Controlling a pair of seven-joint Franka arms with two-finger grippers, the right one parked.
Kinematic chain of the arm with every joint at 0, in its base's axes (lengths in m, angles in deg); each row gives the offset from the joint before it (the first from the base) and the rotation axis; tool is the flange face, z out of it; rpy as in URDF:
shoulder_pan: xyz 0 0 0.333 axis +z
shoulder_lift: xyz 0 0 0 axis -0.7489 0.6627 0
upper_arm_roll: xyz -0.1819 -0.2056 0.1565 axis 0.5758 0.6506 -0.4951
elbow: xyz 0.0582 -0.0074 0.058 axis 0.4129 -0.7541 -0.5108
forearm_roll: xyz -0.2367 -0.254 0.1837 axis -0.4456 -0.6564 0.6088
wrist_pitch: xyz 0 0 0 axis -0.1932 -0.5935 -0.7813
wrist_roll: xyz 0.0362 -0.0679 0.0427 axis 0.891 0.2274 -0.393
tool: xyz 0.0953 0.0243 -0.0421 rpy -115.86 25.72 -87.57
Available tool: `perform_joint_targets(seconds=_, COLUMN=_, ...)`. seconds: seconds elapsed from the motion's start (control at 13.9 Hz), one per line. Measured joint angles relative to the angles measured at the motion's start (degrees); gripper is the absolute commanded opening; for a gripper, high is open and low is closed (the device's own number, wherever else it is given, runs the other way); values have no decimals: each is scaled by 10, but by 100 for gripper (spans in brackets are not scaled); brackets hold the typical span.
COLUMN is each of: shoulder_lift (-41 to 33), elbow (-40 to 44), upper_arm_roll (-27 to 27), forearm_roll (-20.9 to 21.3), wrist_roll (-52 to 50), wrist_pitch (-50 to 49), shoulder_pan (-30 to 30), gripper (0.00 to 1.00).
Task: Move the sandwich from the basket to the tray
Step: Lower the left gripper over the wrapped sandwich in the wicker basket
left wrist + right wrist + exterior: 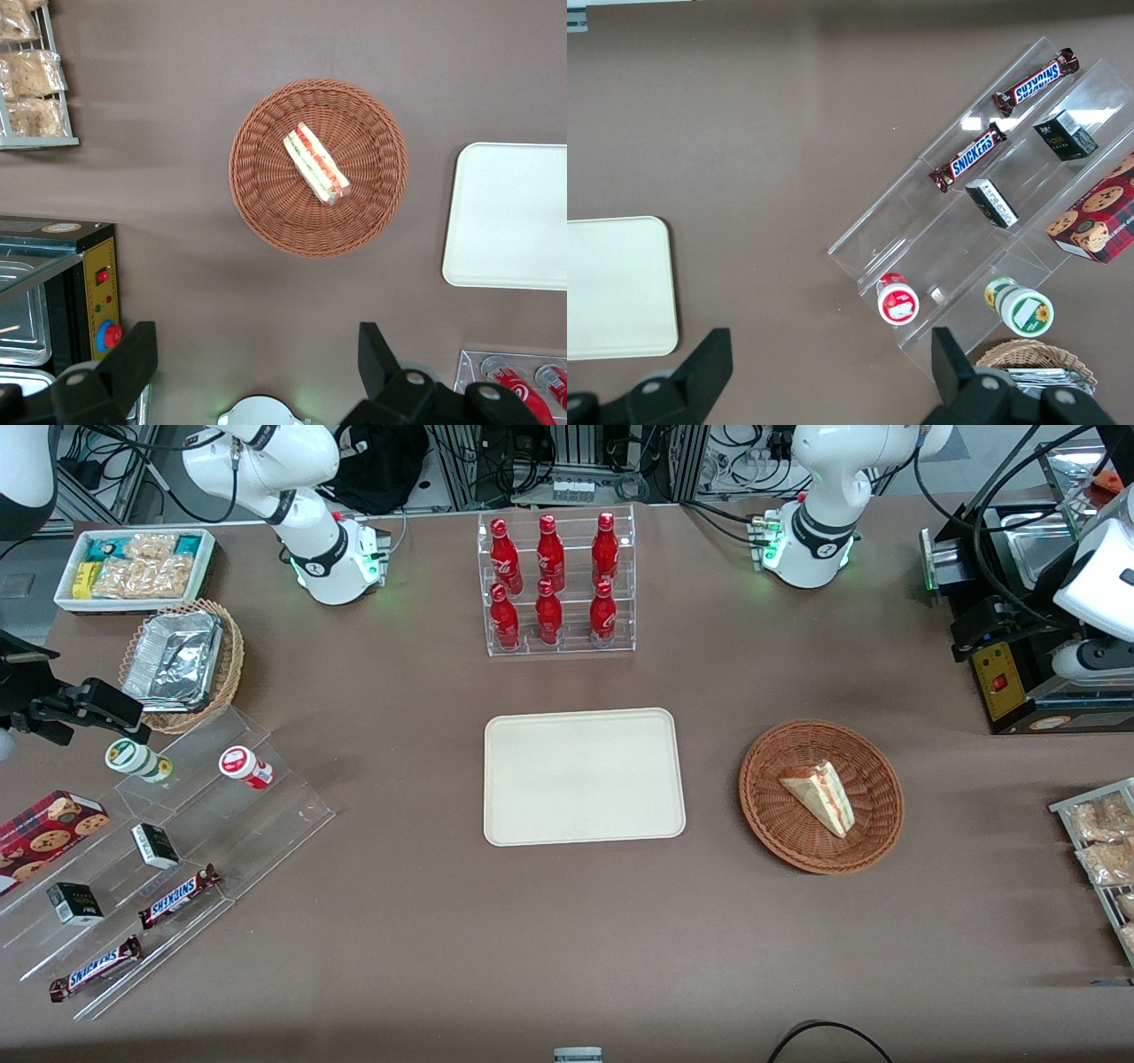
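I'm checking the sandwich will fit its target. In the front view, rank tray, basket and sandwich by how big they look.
1. Tray: largest.
2. Basket: somewhat smaller.
3. Sandwich: by far the smallest, lying in the basket.

The gripper hangs open above the table, holding nothing.

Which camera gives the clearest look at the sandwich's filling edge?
The left wrist view: the open gripper hangs high to one side of the basket, showing the sandwich filling edge-on. The front view shows it mostly as pale bread; the right wrist view misses it.
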Motion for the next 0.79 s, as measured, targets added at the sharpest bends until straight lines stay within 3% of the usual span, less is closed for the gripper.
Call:
perform_joint_targets(seconds=0.58, shoulder_lift=30, elbow=-12, upper_arm_roll=-2, forearm_roll=0, wrist_roll=-3, wrist_pitch=2, shoulder_pan=2, gripper=100)
perform_joint_targets(seconds=0.79, shoulder_lift=54, elbow=-79, upper_arm_roll=-1, forearm_roll=0, wrist_roll=-12, wrist_pitch=81, shoulder_pan=2, gripper=100)
